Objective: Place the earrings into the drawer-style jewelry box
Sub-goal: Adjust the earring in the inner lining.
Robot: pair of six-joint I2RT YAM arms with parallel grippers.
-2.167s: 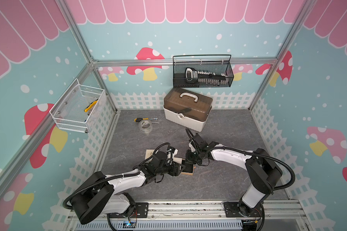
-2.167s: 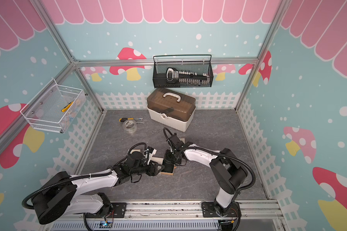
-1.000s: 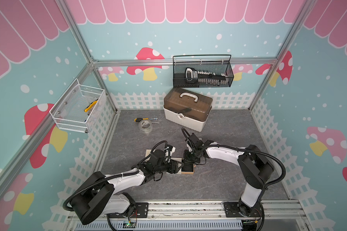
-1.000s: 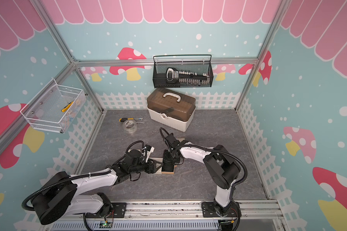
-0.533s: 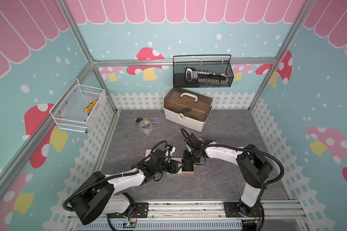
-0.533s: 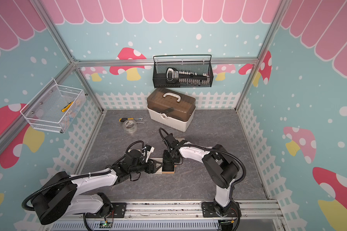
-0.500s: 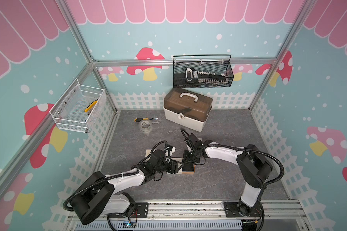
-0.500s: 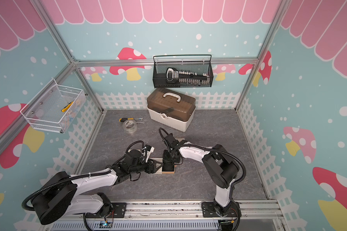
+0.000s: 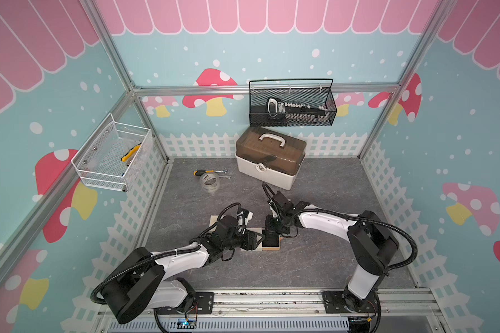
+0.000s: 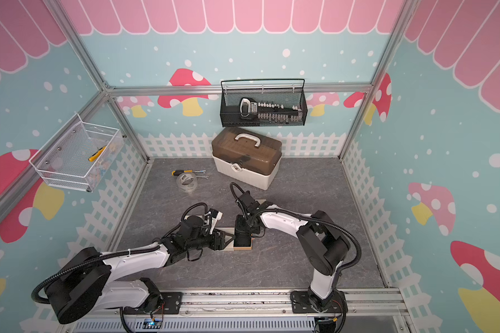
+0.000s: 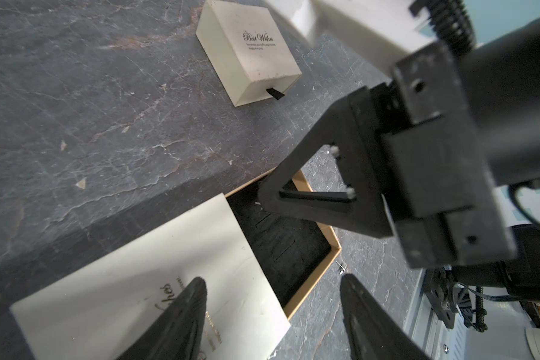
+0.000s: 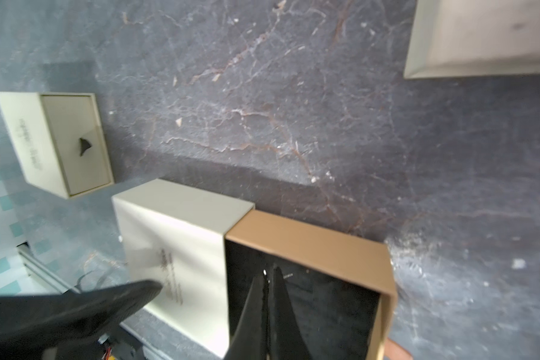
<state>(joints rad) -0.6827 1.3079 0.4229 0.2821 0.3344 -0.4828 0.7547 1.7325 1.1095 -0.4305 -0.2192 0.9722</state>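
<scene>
Hovering my right gripper, pinched on a tiny silvery stud earring, over the cream box's open black-lined drawer; left gripper spread apart; second stud waits on grey tabletop, drawer's near side.

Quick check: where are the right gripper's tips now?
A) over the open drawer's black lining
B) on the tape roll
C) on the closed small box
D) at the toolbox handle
A: in the right wrist view the right gripper, jaws shut, points down within the brown walls of the pulled-out drawer.
</scene>
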